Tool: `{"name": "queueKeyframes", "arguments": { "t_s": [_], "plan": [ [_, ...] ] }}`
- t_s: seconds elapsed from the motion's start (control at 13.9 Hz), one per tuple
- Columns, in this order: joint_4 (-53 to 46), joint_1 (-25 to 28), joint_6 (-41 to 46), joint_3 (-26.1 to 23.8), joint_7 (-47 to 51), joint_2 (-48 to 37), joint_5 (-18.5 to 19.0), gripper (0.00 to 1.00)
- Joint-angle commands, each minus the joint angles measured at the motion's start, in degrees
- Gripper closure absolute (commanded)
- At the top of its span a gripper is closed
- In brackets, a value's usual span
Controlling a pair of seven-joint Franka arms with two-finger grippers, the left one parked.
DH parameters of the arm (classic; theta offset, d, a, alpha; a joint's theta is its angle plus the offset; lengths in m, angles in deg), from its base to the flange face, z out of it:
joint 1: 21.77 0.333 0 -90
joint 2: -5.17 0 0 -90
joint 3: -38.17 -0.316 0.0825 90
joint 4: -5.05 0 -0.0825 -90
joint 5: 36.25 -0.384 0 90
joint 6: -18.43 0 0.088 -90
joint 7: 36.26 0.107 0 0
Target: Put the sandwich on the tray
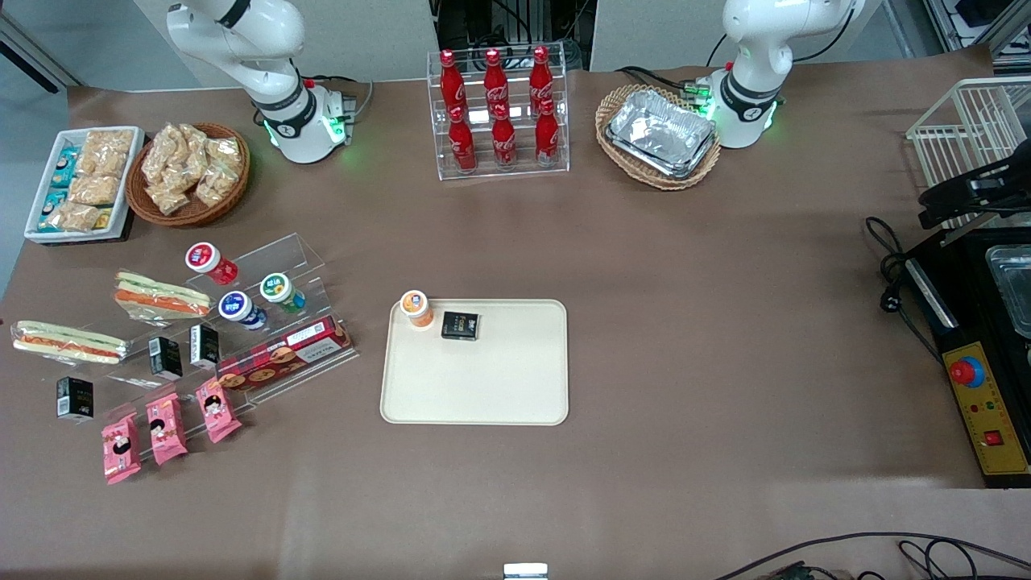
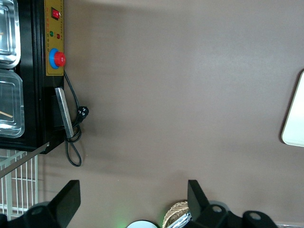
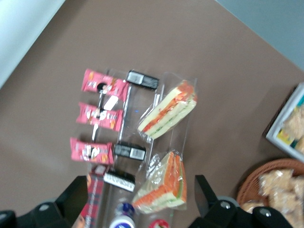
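The surface (image 1: pixel 685 322) is smooth and brown. Up above the snack display, the end effector (image 3: pixel 137 202) hangs with fingers (image 3: pixel 73 197) spread wide, empty. Below it, apart from it, the sandwich (image 3: pixel 167 110) lies flat beside the orange-layered sandwich (image 3: pixel 164 184), its long axis roughly across the table's width. It is well apart from the cream tray (image 1: pixel 483 379), toward the working arm's end.

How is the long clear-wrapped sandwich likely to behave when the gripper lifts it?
The sandwich looks soft and long, so it may sag if pinched at one end. Its loose clear wrap could slip. The open gripper hangs above the display, not touching it.
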Motion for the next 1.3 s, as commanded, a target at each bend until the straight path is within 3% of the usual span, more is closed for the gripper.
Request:
{"name": "queueKeyframes", "arguments": {
  "t_s": [0.0,0.14,0.5,0.65,0.94,1.22],
  "plan": [
    [-0.1,-0.6,-3.2,1.0,19.3,3.0,-1.3,0.00],
    [-0.1,-1.5,-4.1,1.8,28.1,4.6,-1.3,0.00],
    [0.2,-6.5,-3.7,1.7,29.6,9.1,-4.5,0.00],
    [0.4,-9.2,-3.8,1.8,29.7,11.3,-9.2,0.00],
    [0.8,-9.8,-6.9,1.8,30.3,14.8,-9.7,0.00],
    [3.1,-9.8,-11.1,1.8,37.9,15.5,-9.7,0.00]
  ]
}}
